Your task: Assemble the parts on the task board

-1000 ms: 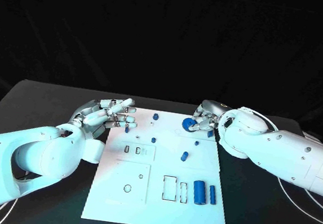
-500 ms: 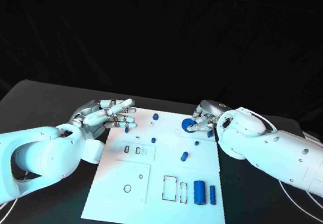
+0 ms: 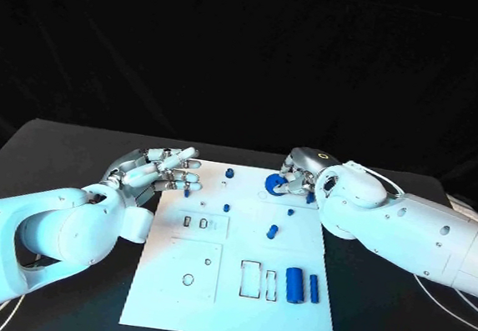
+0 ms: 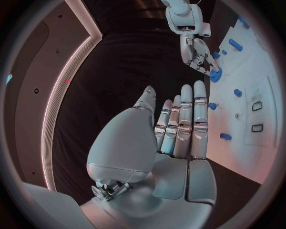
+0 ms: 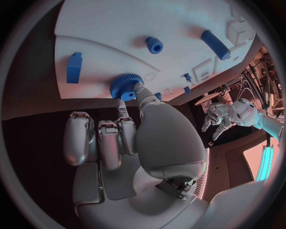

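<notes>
Parts: two blue cylinders [image 3: 304,286] lie on the task board [image 3: 230,308]; right hand [image 3: 295,176] seemingly pinches one blue gear [image 3: 274,184]; left hand [image 3: 155,172] spread, empty.

In the head view the right hand [image 3: 298,177] covers much of the blue gear [image 3: 274,184], so whether the gear sits on the task board [image 3: 231,299] or is lifted off it cannot be told. In the right wrist view the thumb hides part of the gear's rim (the gear's seat stays unseen). The small upright parts [image 3: 229,172] near the board's far edge are too small to tell apart in the head view.
</notes>
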`<state>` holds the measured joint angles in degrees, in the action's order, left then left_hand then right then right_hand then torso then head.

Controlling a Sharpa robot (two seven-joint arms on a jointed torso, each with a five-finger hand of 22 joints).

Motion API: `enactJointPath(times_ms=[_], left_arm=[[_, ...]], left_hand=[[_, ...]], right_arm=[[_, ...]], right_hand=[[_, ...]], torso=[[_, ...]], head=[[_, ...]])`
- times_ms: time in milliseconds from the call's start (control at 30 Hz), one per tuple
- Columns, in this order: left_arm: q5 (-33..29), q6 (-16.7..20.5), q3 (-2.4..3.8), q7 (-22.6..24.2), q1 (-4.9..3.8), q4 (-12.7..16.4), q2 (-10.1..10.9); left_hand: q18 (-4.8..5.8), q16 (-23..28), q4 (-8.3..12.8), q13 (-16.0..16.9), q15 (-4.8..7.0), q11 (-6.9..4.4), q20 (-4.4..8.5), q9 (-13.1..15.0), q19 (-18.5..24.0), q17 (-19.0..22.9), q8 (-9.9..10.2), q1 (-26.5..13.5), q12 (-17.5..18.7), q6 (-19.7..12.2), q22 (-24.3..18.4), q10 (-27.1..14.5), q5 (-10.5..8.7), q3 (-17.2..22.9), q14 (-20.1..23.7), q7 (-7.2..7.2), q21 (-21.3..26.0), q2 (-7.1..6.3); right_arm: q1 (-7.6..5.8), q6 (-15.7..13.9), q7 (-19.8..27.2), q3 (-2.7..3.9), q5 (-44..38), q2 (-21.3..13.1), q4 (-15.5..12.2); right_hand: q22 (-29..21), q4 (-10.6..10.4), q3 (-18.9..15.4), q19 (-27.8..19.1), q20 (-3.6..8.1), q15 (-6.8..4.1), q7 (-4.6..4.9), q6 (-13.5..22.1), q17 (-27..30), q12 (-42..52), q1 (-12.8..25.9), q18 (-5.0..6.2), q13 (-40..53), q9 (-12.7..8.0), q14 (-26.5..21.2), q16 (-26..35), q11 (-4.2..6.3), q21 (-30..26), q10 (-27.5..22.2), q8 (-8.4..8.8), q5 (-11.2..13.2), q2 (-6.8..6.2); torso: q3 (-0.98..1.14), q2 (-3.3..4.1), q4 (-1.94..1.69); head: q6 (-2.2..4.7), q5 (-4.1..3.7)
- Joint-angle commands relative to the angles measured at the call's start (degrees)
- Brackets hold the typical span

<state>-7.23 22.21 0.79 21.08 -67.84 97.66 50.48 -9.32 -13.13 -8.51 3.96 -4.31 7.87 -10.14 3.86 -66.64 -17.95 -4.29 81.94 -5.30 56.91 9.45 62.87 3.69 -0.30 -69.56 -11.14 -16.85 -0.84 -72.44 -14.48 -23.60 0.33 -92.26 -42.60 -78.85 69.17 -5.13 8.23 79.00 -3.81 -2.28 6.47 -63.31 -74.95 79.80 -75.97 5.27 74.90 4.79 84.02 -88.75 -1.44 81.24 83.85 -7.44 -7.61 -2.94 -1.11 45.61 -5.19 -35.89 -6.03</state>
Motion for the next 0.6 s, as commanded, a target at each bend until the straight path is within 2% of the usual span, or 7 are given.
enactJointPath(times_ms=[33,167,333,600], left_arm=[[0.2,-1.2,0.04,0.1,-0.10,0.1,0.0],[0.2,-1.2,0.04,0.0,-0.10,0.0,0.0],[0.2,-1.2,0.04,0.0,-0.10,-0.1,0.0],[0.2,-1.2,0.03,0.0,-0.10,-0.2,-0.1]], left_hand=[[-0.91,0.4,0.4,0.0,-0.12,0.12,0.01,0.0,-0.4,0.0,0.2,0.4,0.2,0.1,0.1,-0.1,-0.24,0.0,0.3,-0.07,0.3,-0.08],[-0.91,0.4,0.5,0.0,-0.11,0.11,0.01,0.0,-0.4,-0.1,0.2,0.5,0.3,0.1,0.1,-0.1,-0.24,0.0,0.3,-0.06,0.3,0.00],[-0.91,0.4,0.5,0.0,-0.11,0.11,0.02,0.0,-0.4,-0.1,0.2,0.6,0.3,0.1,0.1,-0.1,-0.24,0.0,0.3,-0.06,0.3,0.01],[-0.91,0.4,0.5,0.0,-0.11,0.11,0.02,0.0,-0.4,-0.1,0.2,0.6,0.3,0.1,0.1,-0.1,-0.24,0.0,0.3,-0.06,0.3,0.01]], right_arm=[[0.03,-3.4,-1.0,0.00,-3.3,0.0,-1.2],[0.02,-5.3,-0.8,0.01,-3.6,-0.4,-3.6],[-0.22,-5.9,-0.6,0.01,-4.3,-0.4,-6.4],[-0.27,-5.5,0.0,-0.16,-4.3,2.8,-5.4]], right_hand=[[0.1,0.0,0.5,0.4,0.03,-0.30,-0.66,-0.9,-12.5,0.2,-0.2,-1.05,5.2,0.2,5.5,-0.3,0.26,0.4,0.3,-0.15,-0.2,0.75],[0.4,0.0,0.6,0.5,0.09,-0.34,-0.66,-0.9,-12.7,0.3,-0.1,-1.10,5.3,0.2,5.5,-0.4,0.28,0.5,0.4,-0.05,-0.4,0.65],[0.4,-0.1,0.7,0.5,0.13,-0.36,-0.62,-0.9,-12.6,0.2,0.1,-1.11,5.3,0.2,5.5,-0.4,0.27,0.5,0.4,0.06,-0.4,0.51],[0.4,-0.2,0.7,0.5,0.14,-0.36,-0.61,-0.8,-12.6,0.1,0.3,-1.12,5.2,0.2,5.5,-0.4,0.26,0.5,0.3,0.14,-0.4,0.40]], torso=[[-0.03,-0.03,-0.07],[-0.03,-0.03,-0.11],[-0.09,0.01,-0.15],[-0.05,0.07,-0.15]], head=[[0.07,0.06],[0.11,0.24],[0.05,0.70],[0.03,1.42]])
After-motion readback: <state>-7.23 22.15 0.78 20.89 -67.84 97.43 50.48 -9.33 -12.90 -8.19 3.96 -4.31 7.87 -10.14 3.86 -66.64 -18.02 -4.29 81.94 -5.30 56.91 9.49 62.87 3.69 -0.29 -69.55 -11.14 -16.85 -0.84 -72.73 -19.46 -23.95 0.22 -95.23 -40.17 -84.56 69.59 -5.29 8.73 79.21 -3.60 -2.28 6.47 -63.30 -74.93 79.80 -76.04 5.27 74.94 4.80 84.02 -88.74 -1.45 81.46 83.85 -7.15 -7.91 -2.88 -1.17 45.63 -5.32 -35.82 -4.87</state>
